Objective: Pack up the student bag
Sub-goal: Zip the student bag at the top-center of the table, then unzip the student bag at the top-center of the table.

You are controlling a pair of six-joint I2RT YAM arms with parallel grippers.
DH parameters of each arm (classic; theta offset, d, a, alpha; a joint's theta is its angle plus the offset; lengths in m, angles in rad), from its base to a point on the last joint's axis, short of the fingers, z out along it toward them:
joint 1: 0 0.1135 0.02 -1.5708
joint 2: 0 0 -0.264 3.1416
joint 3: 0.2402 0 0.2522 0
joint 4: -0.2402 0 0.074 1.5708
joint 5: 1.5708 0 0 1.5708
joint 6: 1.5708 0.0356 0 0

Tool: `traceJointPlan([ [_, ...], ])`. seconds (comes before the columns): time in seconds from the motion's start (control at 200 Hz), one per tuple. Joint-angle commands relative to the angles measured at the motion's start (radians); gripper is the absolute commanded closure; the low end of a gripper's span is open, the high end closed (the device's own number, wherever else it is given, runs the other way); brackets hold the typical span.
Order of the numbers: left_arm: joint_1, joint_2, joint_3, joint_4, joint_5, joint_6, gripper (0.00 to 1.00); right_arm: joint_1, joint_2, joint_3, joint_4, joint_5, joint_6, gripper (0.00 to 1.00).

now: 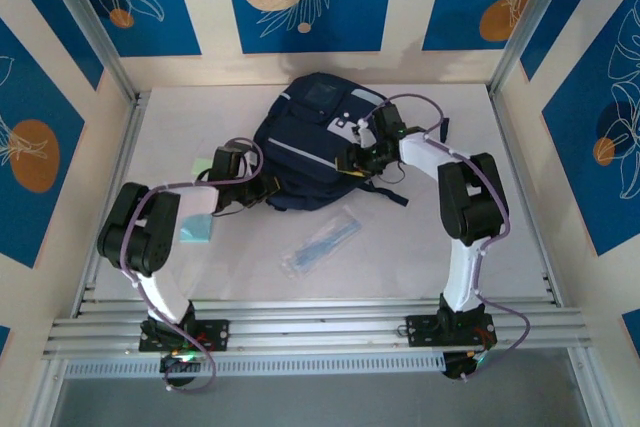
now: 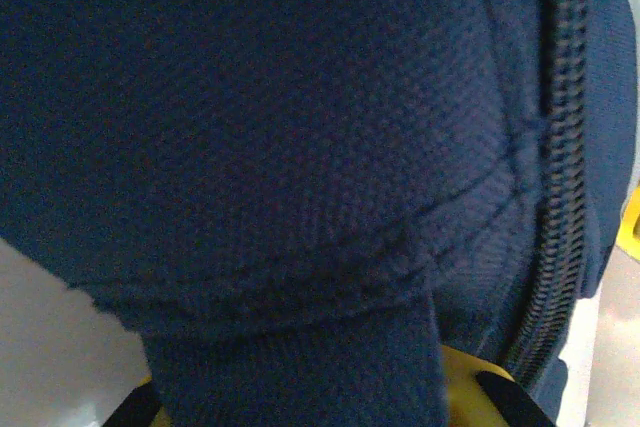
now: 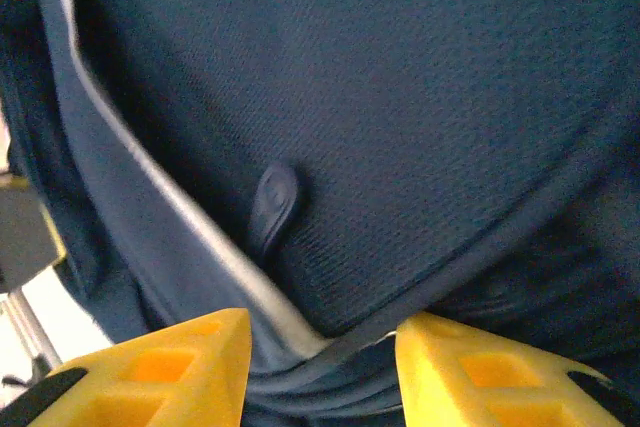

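While both arms reach inward from the near edge of the table [image 1: 500, 247], the student bag [image 1: 305, 147] lies flat at the middle of the far edge, its patched front facing up. It is dark navy, with a thin pale stripe.

On the bag's near left corner, the left gripper [image 1: 262, 190] has its fingers together, pinching a tab of the navy fabric. A closed zip [image 2: 560, 197] runs just beside that spot in the left wrist view.

At the bag's right side, the right gripper [image 3: 315, 367] has its yellow fingers apart. A fold of fabric and the pale stripe [image 3: 180, 217] pass between them, and a small zip pull [image 3: 272, 205] lies just beyond.

A clear packet of stationery [image 1: 322, 242] waits near the middle of the table, apart from the bag. A pale green item [image 1: 198, 227] lies toward the left edge, under the left arm.

Nothing looks packed yet. This seems to be the opening step: one arm steadies the bag while the other seeks the zip. Next, the right fingers likely need to close on the pull and draw it along the zip.
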Motion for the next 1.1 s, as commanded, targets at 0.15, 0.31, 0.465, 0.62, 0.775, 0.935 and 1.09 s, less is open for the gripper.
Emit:
traceJointPlan([
  [0.15, 0.008, 0.008, 0.039, 0.074, 0.018, 0.005, 1.00, 0.012, -0.066, -0.042, -0.070, -0.001, -0.048, 0.58],
  [0.31, 0.039, -0.012, 0.062, -0.005, 0.021, 0.057, 1.00, -0.025, -0.118, 0.012, -0.144, 0.167, -0.126, 0.57],
  [0.465, 0.052, -0.030, 0.097, -0.095, 0.018, 0.122, 1.00, -0.045, -0.060, 0.118, -0.202, 0.323, -0.204, 0.72],
  [0.62, 0.052, -0.035, 0.119, -0.137, 0.025, 0.150, 1.00, -0.039, 0.036, 0.237, -0.254, 0.413, -0.268, 0.78],
  [0.775, 0.052, -0.031, 0.121, -0.142, 0.031, 0.151, 1.00, -0.016, 0.108, 0.318, -0.281, 0.461, -0.318, 0.73],
  [0.935, 0.053, -0.025, 0.125, -0.138, 0.039, 0.152, 1.00, 0.040, 0.184, 0.366, -0.301, 0.543, -0.386, 0.70],
  [1.09, 0.058, -0.028, 0.126, -0.135, 0.050, 0.146, 1.00, 0.065, 0.255, 0.409, -0.322, 0.591, -0.407, 0.59],
])
